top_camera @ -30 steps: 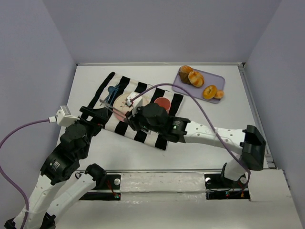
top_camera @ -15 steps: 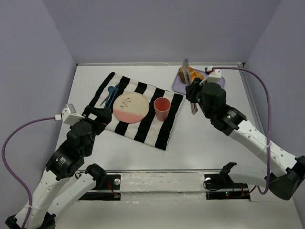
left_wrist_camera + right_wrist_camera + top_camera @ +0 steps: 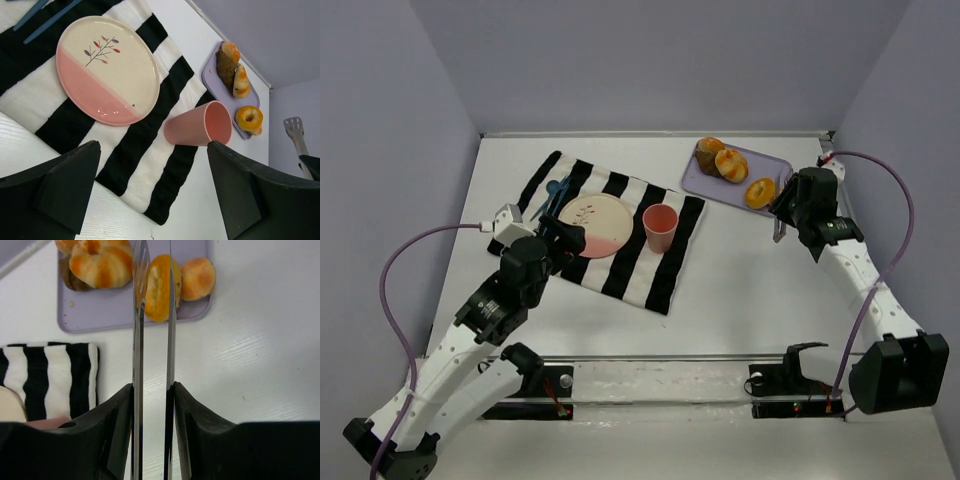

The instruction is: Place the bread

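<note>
Evidently clamped the tongs [image 3: 138, 330] in the right pincer [image 3: 152, 390], blades squeezed narrow but apart, tips aimed at the roll [image 3: 159, 287] lying on the tray [image 3: 100, 310] at the far right of the bench [image 3: 250, 350], presumably to carry it to the plate [image 3: 107, 70]. Hung the left pincer [image 3: 155, 185] spread wide and empty above the mat [image 3: 150, 135], touching nothing.

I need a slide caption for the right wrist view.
Right pincer grips tongs pointing toward bread on a lavender tray.
</note>
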`<state>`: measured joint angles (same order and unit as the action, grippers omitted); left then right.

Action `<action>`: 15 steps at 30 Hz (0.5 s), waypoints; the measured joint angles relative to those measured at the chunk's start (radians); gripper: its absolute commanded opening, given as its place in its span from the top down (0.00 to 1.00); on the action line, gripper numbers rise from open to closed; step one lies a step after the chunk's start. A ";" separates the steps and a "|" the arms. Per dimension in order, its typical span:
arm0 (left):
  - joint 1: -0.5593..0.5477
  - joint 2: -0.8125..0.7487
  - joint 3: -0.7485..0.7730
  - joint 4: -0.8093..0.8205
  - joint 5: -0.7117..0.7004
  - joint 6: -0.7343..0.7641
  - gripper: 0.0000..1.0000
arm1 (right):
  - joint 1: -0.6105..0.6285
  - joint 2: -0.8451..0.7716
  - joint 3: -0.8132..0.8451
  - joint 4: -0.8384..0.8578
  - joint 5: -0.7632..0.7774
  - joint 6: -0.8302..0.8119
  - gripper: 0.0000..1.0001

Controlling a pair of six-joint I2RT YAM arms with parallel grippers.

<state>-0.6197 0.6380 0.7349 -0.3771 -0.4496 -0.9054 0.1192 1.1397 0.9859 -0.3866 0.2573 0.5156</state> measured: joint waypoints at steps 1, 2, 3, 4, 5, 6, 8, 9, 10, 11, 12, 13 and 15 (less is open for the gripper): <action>0.000 0.011 -0.003 0.008 0.006 0.003 0.01 | -0.011 0.035 0.000 -0.002 -0.025 -0.004 0.52; 0.000 0.017 -0.006 0.017 0.011 0.006 0.01 | -0.016 0.056 0.000 -0.002 -0.039 -0.007 0.51; 0.000 0.022 -0.008 0.021 0.014 0.008 0.01 | -0.021 0.091 0.000 -0.004 -0.065 -0.013 0.49; 0.000 0.028 -0.010 0.026 0.017 0.010 0.01 | -0.025 0.113 0.001 -0.006 -0.076 -0.017 0.48; 0.000 0.031 -0.011 0.031 0.019 0.012 0.01 | -0.028 0.135 0.001 -0.008 -0.090 -0.021 0.46; 0.000 0.033 -0.013 0.037 0.020 0.014 0.01 | -0.029 0.153 0.002 -0.012 -0.100 -0.024 0.46; 0.000 0.033 -0.018 0.041 0.023 0.018 0.01 | -0.035 0.177 0.007 -0.022 -0.115 -0.029 0.46; 0.000 0.033 -0.019 0.042 0.023 0.018 0.01 | -0.038 0.182 0.010 -0.025 -0.118 -0.030 0.46; 0.000 0.033 -0.019 0.045 0.022 0.019 0.01 | -0.041 0.183 0.012 -0.027 -0.121 -0.032 0.46; 0.000 0.033 -0.019 0.046 0.022 0.020 0.01 | -0.042 0.184 0.016 -0.027 -0.122 -0.034 0.46; 0.000 0.033 -0.019 0.047 0.022 0.022 0.01 | -0.043 0.184 0.019 -0.027 -0.124 -0.037 0.46; 0.000 0.033 -0.019 0.048 0.022 0.024 0.01 | -0.043 0.184 0.022 -0.026 -0.124 -0.040 0.46; 0.000 0.033 -0.020 0.050 0.022 0.026 0.01 | -0.048 0.184 0.027 -0.025 -0.127 -0.042 0.47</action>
<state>-0.6197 0.6708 0.7147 -0.3271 -0.4278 -0.8799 0.0711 1.3235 1.0134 -0.4114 0.1303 0.4732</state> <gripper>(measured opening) 0.990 0.543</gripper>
